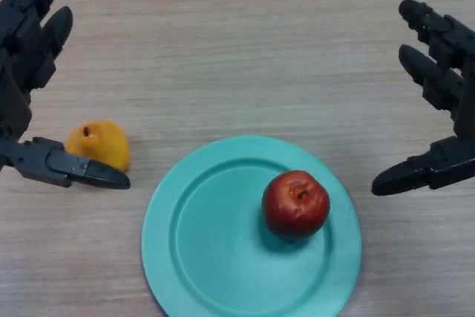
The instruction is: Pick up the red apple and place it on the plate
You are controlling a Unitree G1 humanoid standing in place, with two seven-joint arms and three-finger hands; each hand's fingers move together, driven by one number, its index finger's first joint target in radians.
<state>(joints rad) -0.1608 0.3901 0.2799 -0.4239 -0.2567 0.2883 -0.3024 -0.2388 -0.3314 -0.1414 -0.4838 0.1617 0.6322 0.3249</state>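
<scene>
The red apple [295, 203] rests on the teal plate [200, 257], in its right half, stem up. My right hand [445, 102] hovers at the right edge of the head view, open, with fingers straight and the thumb pointing toward the plate's right rim, clear of the apple. At the left edge my left hand [26, 72] is open too, its thumb lying just in front of a yellow-orange fruit [99, 144].
The yellow-orange fruit sits on the wooden table [237, 50] left of the plate, close to my left thumb. The plate's near edge runs out of the bottom of the view.
</scene>
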